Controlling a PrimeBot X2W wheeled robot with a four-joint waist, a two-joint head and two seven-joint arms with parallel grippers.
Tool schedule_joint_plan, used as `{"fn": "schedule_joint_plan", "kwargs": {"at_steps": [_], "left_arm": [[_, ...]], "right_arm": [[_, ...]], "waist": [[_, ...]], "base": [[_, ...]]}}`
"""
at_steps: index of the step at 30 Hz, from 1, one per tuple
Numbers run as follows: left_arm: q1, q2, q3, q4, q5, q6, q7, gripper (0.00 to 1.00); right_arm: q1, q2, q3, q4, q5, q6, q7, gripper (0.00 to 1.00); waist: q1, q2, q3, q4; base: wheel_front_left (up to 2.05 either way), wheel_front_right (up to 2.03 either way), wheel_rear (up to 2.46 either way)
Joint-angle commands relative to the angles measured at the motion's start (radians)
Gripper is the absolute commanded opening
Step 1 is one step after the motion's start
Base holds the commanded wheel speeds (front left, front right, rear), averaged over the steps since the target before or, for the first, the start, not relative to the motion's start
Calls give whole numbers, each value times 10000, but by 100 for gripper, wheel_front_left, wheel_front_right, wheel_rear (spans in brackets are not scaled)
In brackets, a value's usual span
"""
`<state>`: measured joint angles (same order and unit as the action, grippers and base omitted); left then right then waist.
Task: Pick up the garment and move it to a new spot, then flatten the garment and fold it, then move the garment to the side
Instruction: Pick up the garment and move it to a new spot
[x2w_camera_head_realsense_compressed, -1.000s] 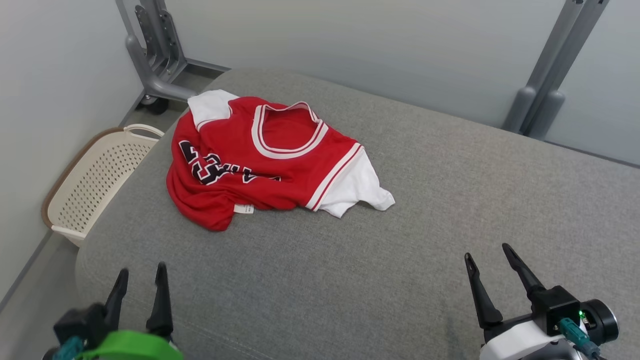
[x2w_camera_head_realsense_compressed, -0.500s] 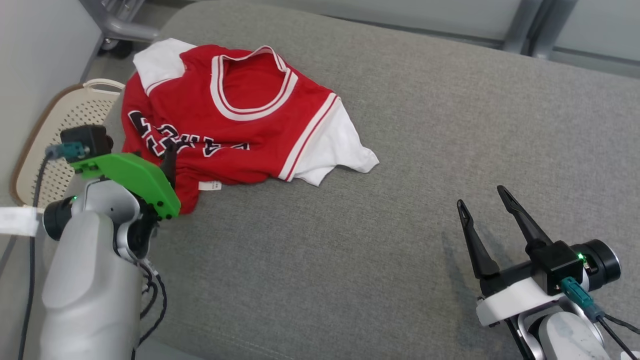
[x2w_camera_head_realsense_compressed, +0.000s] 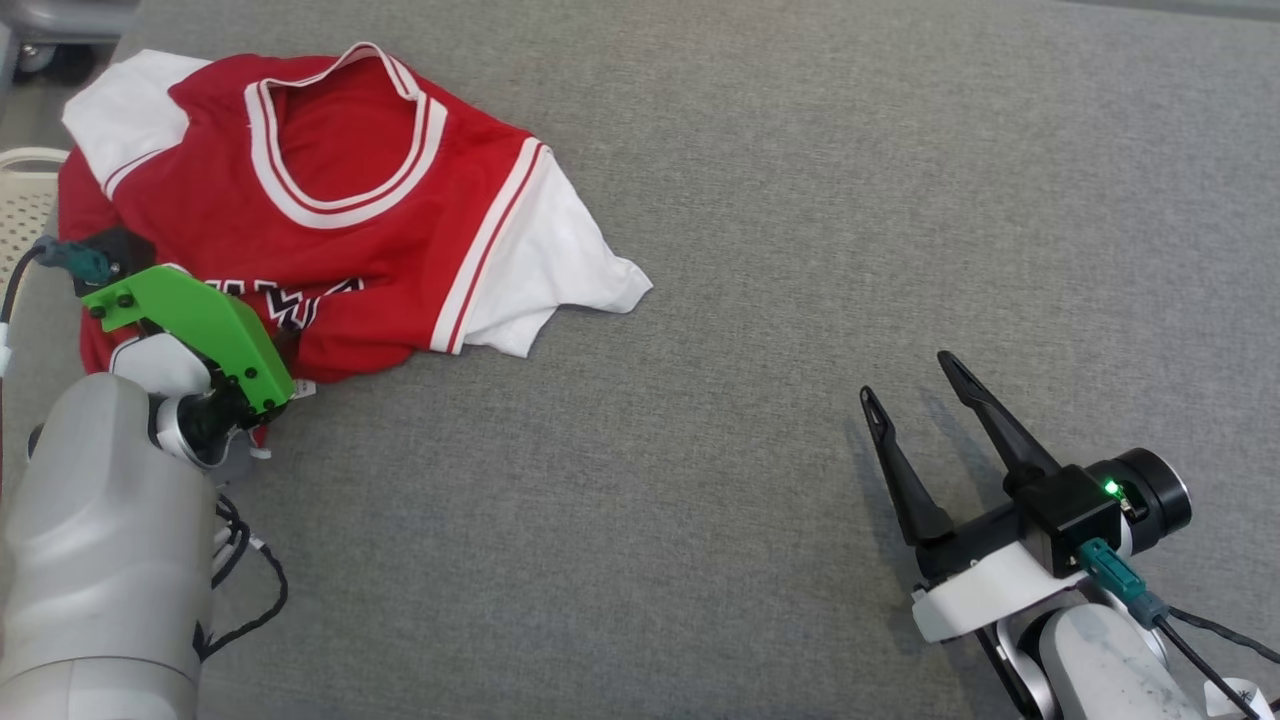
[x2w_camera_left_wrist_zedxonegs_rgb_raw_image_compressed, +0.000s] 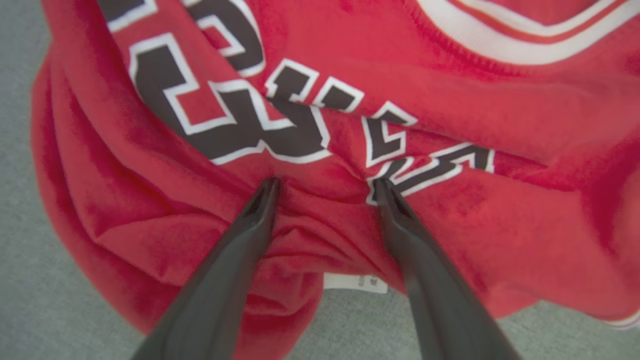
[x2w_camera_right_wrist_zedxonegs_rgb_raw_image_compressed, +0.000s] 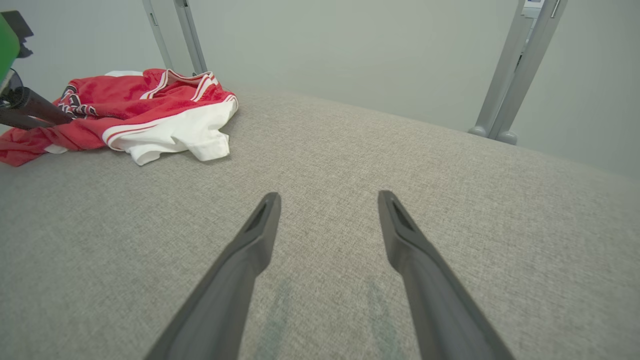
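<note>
The red and white shirt (x2w_camera_head_realsense_compressed: 330, 200) is lying crumpled at ten o'clock on the grey cushion (x2w_camera_head_realsense_compressed: 800, 200). The left gripper (x2w_camera_left_wrist_zedxonegs_rgb_raw_image_compressed: 326, 185) is standing spread wide, its fingertips touching the shirt's red folds. The right gripper (x2w_camera_head_realsense_compressed: 908, 378) is hovering at four o'clock, spread and holding nothing.

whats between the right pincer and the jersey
Only bare grey upholstery lies between the right pincer and the jersey. Both the head view and the right wrist view show that stretch.
</note>
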<state>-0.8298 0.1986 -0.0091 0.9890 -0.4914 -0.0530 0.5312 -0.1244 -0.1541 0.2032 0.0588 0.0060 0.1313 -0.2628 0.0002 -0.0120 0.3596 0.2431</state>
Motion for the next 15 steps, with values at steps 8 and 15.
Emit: {"fn": "schedule_joint_plan", "kwargs": {"at_steps": [8,15], "left_arm": [[-107,166,-237,941,61,-139,99,0],[-523,-393,-713,268,-303,-746,-228,0]], "right_arm": [[-112,-5,-81,51,173,-10,-29,100],[129,61,-155,225,214,-10,-29,100]], "waist": [[-2,120,77,-521],[-2,120,-534,-389]], "base": [[0,0,0],[0,0,0]]}}
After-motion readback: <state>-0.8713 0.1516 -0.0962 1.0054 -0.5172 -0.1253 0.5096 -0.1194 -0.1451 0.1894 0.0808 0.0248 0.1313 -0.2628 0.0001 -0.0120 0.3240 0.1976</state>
